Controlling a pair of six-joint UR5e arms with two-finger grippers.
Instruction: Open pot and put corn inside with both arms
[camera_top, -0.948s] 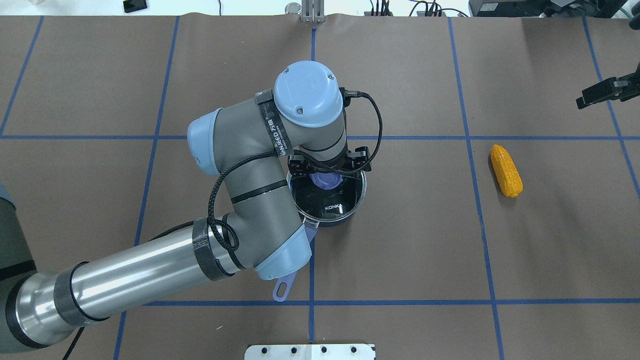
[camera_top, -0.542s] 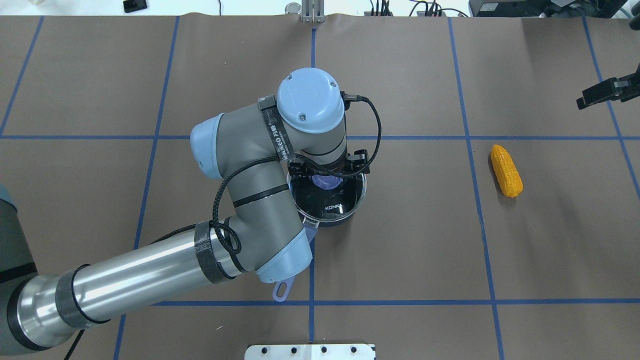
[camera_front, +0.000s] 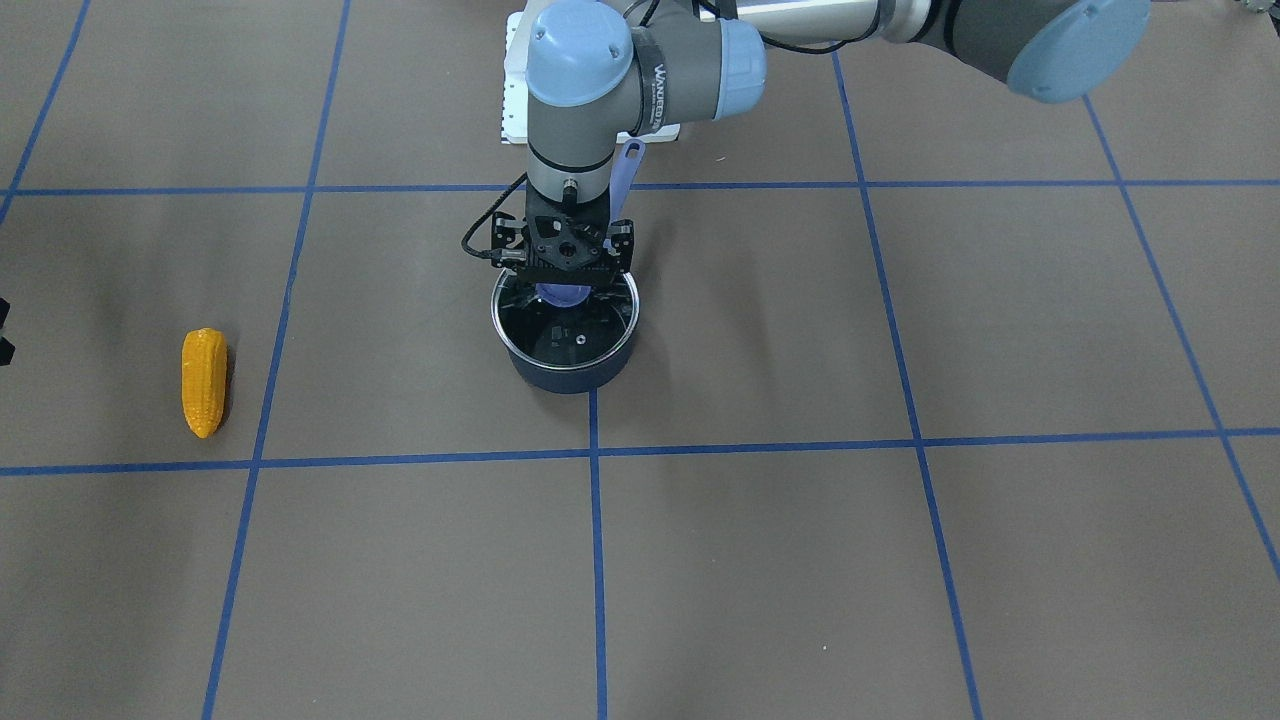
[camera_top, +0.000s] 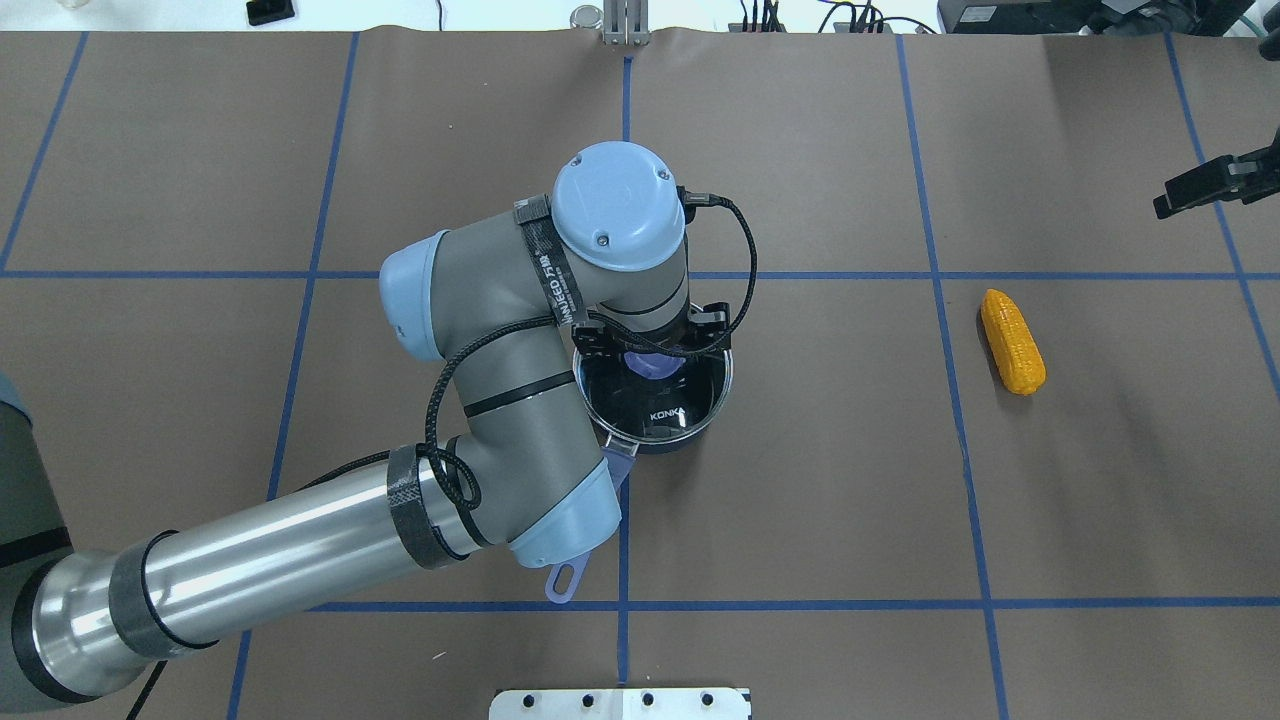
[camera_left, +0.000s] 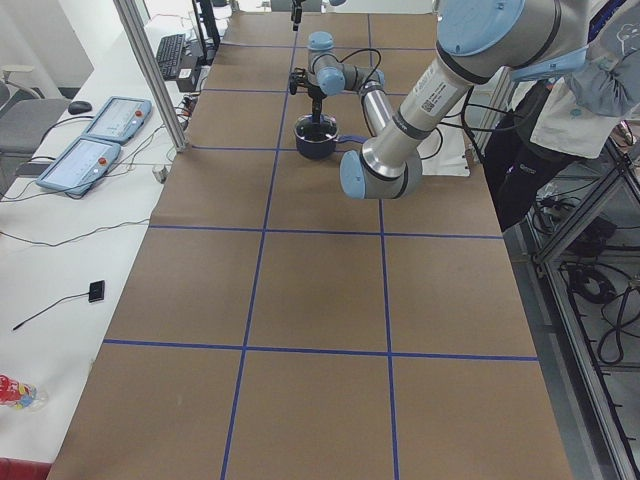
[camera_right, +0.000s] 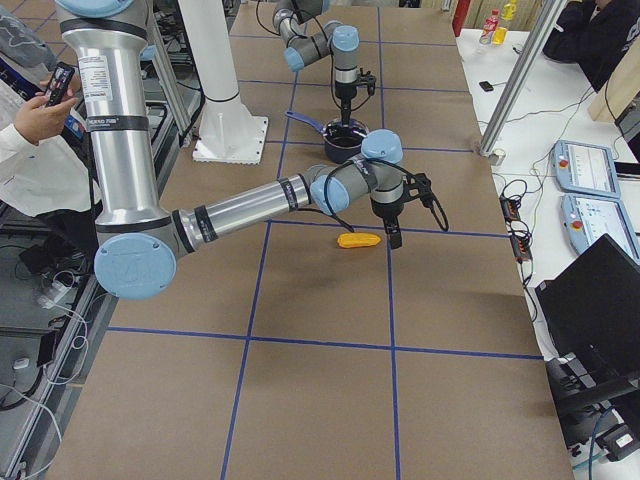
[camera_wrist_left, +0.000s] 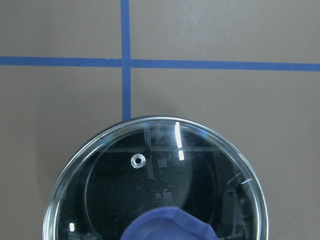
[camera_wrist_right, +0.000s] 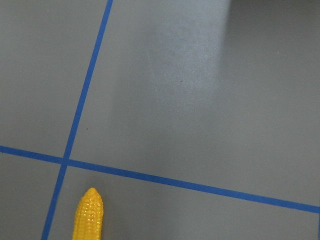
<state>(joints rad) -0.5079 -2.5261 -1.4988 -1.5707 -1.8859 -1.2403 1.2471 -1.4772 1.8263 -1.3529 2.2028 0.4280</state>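
The dark pot (camera_top: 662, 441) stands at the table's middle with its glass lid (camera_top: 655, 400) on it and its lavender handle (camera_top: 565, 580) pointing toward the robot. My left gripper (camera_top: 652, 345) hangs straight down over the lid, jaws spread open on either side of the blue knob (camera_front: 560, 294). The left wrist view shows the lid (camera_wrist_left: 150, 180) and the knob (camera_wrist_left: 170, 225) close below. The corn (camera_top: 1012, 340) lies on the table far to the right. My right gripper (camera_top: 1200, 185) hovers beyond it, and it is wide open. The corn's tip shows in the right wrist view (camera_wrist_right: 89, 217).
The brown table cover carries a grid of blue tape lines. The white mounting base (camera_top: 620, 703) sits at the near edge. A person stands by the robot in the exterior left view (camera_left: 580, 90). Monitors and control pendants (camera_right: 590, 165) lie on the side bench.
My left wrist has come down slightly over the lid's knob. The pot, lid, corn and right arm have not moved.
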